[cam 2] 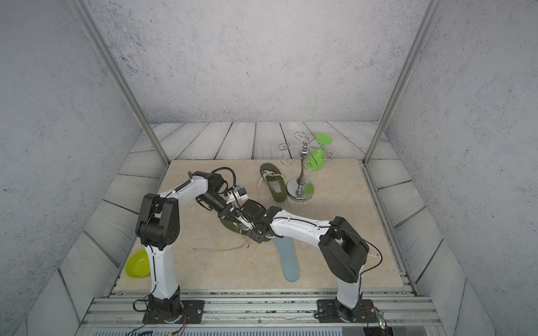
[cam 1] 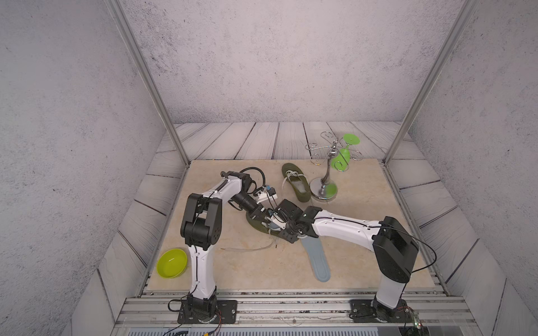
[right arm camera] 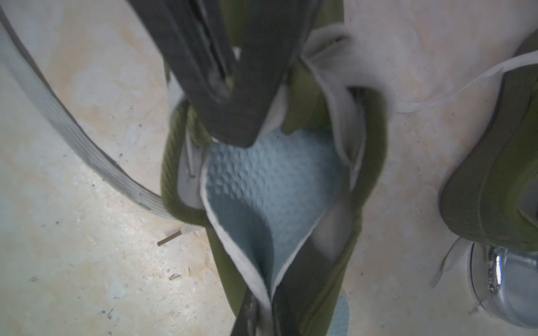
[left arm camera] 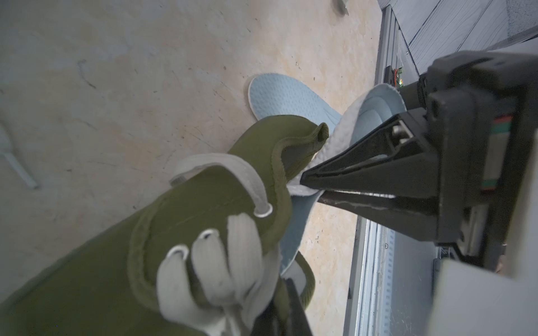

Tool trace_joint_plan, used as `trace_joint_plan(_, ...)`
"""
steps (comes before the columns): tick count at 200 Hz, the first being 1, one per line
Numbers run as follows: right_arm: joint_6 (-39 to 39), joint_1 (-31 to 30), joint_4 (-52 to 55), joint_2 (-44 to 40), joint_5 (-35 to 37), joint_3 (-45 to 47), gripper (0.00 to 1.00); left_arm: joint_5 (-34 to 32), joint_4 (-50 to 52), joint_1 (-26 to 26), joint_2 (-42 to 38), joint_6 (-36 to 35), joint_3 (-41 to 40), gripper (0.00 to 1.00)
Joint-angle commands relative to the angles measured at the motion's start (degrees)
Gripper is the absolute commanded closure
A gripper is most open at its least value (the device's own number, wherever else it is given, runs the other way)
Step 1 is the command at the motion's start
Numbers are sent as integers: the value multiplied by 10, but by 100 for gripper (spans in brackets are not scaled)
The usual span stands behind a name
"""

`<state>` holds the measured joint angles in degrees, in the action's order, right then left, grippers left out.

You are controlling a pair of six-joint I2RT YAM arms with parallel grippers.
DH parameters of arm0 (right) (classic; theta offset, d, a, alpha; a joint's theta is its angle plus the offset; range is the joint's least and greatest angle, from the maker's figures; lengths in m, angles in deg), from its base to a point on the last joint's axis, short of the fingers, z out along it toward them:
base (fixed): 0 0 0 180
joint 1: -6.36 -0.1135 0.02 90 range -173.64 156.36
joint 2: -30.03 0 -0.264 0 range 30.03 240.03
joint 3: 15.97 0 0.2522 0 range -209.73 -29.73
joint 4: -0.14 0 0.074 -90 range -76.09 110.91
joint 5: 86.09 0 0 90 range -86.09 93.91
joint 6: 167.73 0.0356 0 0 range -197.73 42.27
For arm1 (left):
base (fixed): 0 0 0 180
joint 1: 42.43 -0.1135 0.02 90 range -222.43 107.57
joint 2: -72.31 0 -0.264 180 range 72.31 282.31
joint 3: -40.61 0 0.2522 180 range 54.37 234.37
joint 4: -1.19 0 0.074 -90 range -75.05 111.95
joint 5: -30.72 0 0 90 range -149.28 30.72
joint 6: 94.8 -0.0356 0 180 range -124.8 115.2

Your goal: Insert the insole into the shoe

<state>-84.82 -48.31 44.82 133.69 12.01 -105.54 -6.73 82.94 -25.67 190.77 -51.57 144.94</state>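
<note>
Jaws are meeting right over the olive shoe [cam 1: 252,222] in the middle of the worktop [cam 1: 247,273]! Left jaws are squeezing together on the shoe's laced front, up by the tongue. Right jaws are clamping tight on the middle of the blue-grey insole [right arm camera: 262,186], with its white edge showing between them. That insole is sitting partly inside the shoe. Its front is lying down in the opening between the two sets of jaws, cupped and folded, while its heel is sticking up over the collar. A loose lace [right arm camera: 72,136] is trailing across the worktop near both sets of jaws. Just beside the right jaws, a second insole [cam 1: 317,259] is lying flat. Well beyond both sets of jaws, a second shoe [cam 1: 295,183] is lying just beside the base of a chrome rack [cam 1: 327,174], and a green glass [cam 1: 342,157] is hanging on it.
</note>
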Motion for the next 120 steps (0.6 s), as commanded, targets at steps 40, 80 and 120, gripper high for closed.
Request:
trace_joint_plan(40,13,-2,-121,-1,-40,-18,94,62,35,3,20,-19,14,100)
trace_joint_plan(80,36,-2,-127,18,-59,-21,94,65,35,2,21,-18,12,100)
trace_joint_plan(120,62,-2,-161,23,-66,-11,94,67,35,-1,20,-16,12,100)
